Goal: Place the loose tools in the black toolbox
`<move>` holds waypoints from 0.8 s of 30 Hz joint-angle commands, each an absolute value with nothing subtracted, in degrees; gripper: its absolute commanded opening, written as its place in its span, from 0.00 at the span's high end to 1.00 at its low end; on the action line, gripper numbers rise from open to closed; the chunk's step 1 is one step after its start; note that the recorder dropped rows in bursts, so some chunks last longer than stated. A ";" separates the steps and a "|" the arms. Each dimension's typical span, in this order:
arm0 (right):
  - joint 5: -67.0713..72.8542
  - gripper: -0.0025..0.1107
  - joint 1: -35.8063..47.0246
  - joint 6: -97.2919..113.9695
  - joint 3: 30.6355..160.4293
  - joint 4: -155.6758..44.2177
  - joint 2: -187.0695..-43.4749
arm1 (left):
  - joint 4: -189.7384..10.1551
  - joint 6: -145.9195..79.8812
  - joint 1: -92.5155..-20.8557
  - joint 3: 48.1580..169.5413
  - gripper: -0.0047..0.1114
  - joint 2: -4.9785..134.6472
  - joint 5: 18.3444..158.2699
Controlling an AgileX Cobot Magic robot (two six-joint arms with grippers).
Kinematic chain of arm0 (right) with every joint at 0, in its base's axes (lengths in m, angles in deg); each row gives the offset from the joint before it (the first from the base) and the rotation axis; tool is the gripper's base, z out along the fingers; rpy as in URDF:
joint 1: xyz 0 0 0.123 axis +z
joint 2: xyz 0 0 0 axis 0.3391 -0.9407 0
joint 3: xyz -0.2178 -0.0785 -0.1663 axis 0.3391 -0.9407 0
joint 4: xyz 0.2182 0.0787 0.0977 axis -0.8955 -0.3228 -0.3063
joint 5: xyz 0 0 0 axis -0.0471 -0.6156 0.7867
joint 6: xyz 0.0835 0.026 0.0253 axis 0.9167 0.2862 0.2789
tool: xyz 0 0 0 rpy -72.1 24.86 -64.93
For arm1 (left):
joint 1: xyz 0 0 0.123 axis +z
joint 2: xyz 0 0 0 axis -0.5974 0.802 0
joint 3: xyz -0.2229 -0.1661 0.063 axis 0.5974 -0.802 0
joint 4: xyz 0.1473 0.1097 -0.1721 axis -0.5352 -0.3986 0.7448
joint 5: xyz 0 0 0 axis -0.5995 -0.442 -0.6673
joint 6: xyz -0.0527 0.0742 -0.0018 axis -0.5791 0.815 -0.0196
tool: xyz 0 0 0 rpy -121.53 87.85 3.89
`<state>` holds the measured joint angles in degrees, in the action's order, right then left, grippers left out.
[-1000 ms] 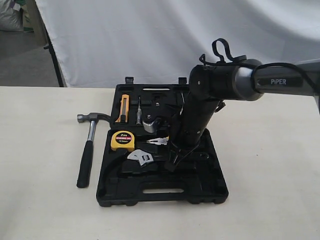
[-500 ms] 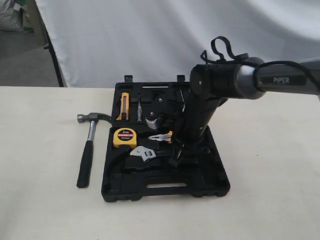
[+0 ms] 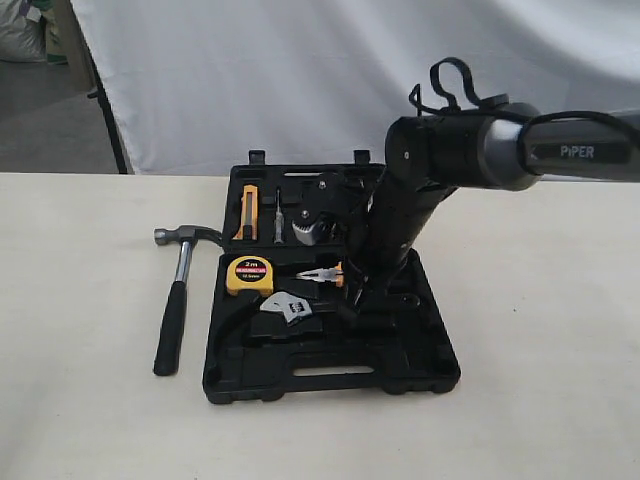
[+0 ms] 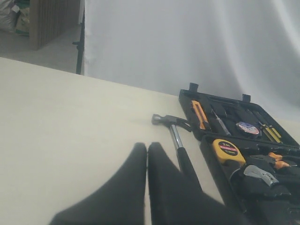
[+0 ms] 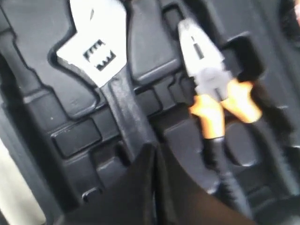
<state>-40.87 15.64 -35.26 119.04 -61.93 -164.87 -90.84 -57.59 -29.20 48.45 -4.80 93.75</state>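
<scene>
black right arm (image 3: 400, 215) with grey link lettered "piper"; looped black cable (image 3: 434, 75) above; black right gripper (image 5: 154, 157).

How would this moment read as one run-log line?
right gripper: shut, over adjustable wrench handle | adjustable wrench: lying in black toolbox | hammer: on table beside black toolbox | left gripper: shut, empty

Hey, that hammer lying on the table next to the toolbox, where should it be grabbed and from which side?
Probably best to take the hammer by its black shaft, coming straight down from above with the left pincer closing across it. It lies flat on the table, with bare surface either side there; the steel head sits close to the toolbox.
</scene>
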 commanded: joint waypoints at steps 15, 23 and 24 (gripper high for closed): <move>-44.52 0.97 11.32 -32.86 117.22 -71.12 -156.20 | -91.10 -57.86 -27.75 48.60 0.95 -4.98 93.34; -38.93 0.97 15.96 -32.76 117.22 -71.68 -161.36 | -91.10 -57.86 -27.75 48.60 0.95 -4.98 93.34; -37.23 0.97 16.47 -32.76 117.22 -72.15 -162.49 | -91.10 -57.86 -27.75 48.60 0.95 -4.98 93.34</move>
<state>-40.99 15.47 -32.78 117.19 -71.36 -160.37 -90.84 -57.59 -29.20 48.45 -4.80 93.75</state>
